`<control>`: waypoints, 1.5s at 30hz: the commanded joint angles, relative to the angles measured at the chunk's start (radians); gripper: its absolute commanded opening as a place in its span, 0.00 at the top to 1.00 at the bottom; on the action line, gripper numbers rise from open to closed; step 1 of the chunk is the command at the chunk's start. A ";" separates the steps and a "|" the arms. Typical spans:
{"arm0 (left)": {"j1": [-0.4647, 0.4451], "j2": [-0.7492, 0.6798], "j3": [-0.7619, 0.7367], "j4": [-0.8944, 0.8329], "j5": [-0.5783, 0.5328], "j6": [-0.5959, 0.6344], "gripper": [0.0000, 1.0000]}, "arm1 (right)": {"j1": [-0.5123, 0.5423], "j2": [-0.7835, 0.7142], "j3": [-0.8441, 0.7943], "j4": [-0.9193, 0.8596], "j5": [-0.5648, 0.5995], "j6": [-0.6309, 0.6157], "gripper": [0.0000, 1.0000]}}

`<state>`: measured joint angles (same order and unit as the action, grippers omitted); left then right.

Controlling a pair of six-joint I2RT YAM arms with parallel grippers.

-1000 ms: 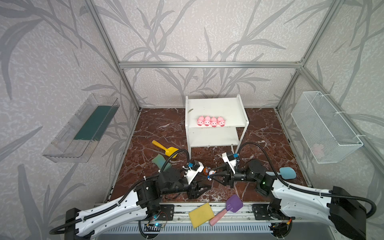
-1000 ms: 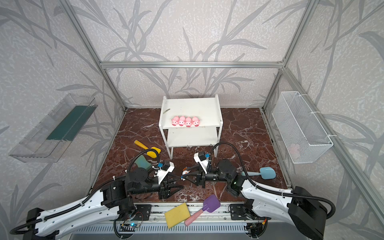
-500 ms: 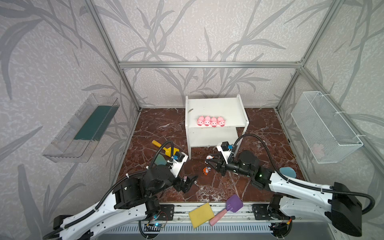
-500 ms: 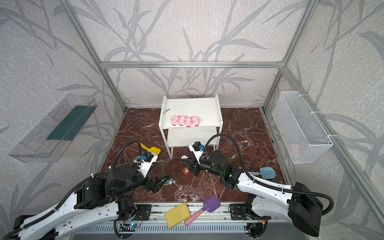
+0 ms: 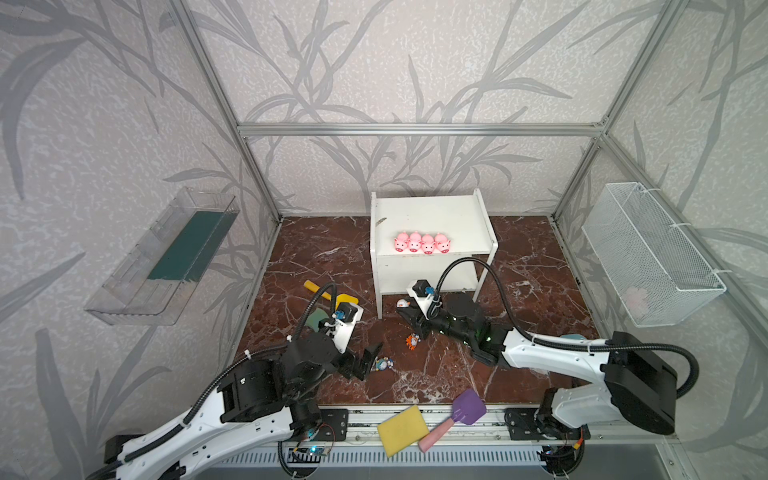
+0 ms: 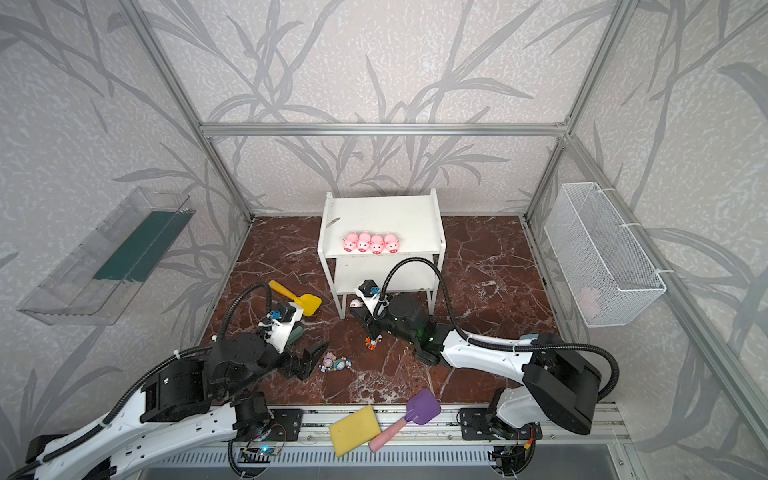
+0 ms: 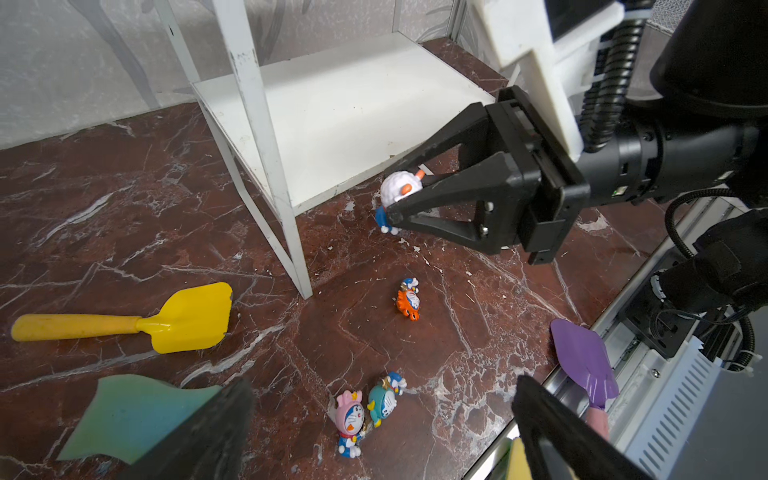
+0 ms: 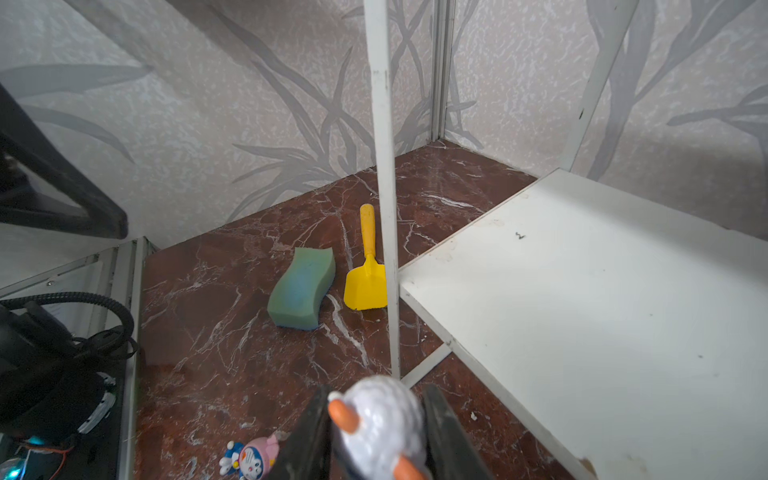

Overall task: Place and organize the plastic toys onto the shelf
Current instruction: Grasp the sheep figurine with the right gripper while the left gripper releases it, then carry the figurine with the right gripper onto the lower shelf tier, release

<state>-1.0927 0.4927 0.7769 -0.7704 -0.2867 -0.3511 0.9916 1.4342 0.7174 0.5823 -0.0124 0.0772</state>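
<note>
The white-blue figurine (image 7: 397, 190) is pinched by its rounded head between the jaws of the right gripper (image 5: 409, 311). It is held well above the floor, just below the lower-left corner of the shelf (image 5: 432, 214) in both top views, close to the front edge of the lower board (image 7: 353, 112). Four pink pigs (image 5: 422, 243) stand in a row along the front of the top board.

Three figurines lie on the marble floor. The orange one (image 5: 412, 340) is near the frame's centre. The pink one (image 7: 351, 417) and the teal one (image 7: 384, 401) touch each other lower and further left, right in front of the left gripper (image 6: 314, 361), whose jaws are spread wide and hold nothing.

A grip on a rounded head could let the toy twist or pop out on the way in. The thin front leg (image 8: 384, 208) stands close to the path. A jaw clipping it or the board's edge would jolt the shelf and likely topple the pigs. If it is set down tilted, the figurine probably falls over.
</note>
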 commanded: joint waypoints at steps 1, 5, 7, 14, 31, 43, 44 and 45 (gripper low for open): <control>-0.002 0.017 -0.001 -0.023 -0.014 0.009 0.01 | 0.007 0.044 0.042 0.113 0.060 -0.022 0.66; -0.001 0.021 -0.002 -0.023 -0.009 0.009 0.01 | 0.010 0.082 0.042 0.224 0.097 -0.040 0.66; -0.002 0.019 -0.002 -0.020 -0.008 0.009 0.01 | 0.009 0.094 0.062 0.211 0.108 -0.048 0.66; -0.001 0.024 -0.003 -0.020 -0.001 0.011 0.01 | 0.007 0.142 0.105 0.222 0.145 -0.061 0.66; -0.001 0.019 -0.003 -0.018 0.005 0.012 0.01 | 0.001 0.219 0.169 0.197 0.225 -0.056 0.62; -0.002 0.019 -0.004 -0.017 0.009 0.012 0.01 | -0.005 0.249 0.185 0.206 0.260 -0.059 0.61; -0.002 0.021 -0.003 -0.017 0.009 0.012 0.01 | -0.006 0.249 0.185 0.207 0.262 -0.059 0.61; -0.002 0.019 -0.002 -0.017 0.009 0.012 0.01 | -0.005 0.250 0.183 0.208 0.262 -0.059 0.61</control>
<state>-1.0927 0.5129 0.7769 -0.7734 -0.2783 -0.3473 0.9901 1.6680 0.8722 0.7567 0.2222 0.0242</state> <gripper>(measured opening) 0.992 0.393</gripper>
